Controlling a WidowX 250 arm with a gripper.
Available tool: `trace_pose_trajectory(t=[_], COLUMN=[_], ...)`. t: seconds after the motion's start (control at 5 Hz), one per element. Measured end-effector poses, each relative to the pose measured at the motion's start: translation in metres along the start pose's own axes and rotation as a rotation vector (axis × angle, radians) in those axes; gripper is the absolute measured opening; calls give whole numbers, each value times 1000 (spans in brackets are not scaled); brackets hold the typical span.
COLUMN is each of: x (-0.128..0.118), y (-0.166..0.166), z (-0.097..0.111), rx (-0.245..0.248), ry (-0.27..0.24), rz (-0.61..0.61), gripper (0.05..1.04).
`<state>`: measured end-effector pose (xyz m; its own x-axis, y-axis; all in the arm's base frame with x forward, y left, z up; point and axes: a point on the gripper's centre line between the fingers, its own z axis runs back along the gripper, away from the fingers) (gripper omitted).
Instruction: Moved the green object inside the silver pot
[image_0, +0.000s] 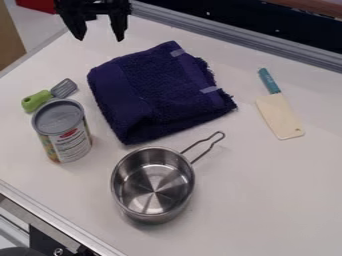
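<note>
Green-handled spatula (47, 95): lies flat on the desk (267, 200), below and slightly left of your pincer (100, 38) in the camera view, well apart from it. Its long axis runs aslant; the grey head points up and right, to the pincer's side, the green handle down and left. Yours is the sole arm, so the reach is yours.

Pincer: fingers spread, nothing between them.

Close beside the spatula, on the side away from the pincer, stands a can (63, 132); contact cannot be determined. In my judgement it is the hazard when you descend.

Silver pot (153, 184): upright, farther below the pincer, beyond the folded towel (157, 92), its handle angled up and right. You would need to lift clear of the can en route.

Well right of the pincer: a teal-handled knife (280, 112). Behind the desk, a metal rail (234, 37); left of the pincer, something red (35, 6).
</note>
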<state>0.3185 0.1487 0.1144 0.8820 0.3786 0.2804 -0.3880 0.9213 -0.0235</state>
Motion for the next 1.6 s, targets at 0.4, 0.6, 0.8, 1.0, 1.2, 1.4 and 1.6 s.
trace_pose_trajectory(t=[0.4, 0.6, 0.8, 1.0, 1.2, 1.4, 1.6], x=[-4, 1, 3, -7, -23, -36, -46], y=[22, 52, 83, 98, 104, 110, 114], z=[-12, -10, -20, -37, -47, -54, -69], rx=[-12, -3, 17, 31, 3, -2, 32], ry=[26, 8, 30, 92, 105, 121, 124], rz=[-25, -31, -60, -110, -177, -237, -276], gripper=[997, 997, 997, 997, 997, 997, 997])
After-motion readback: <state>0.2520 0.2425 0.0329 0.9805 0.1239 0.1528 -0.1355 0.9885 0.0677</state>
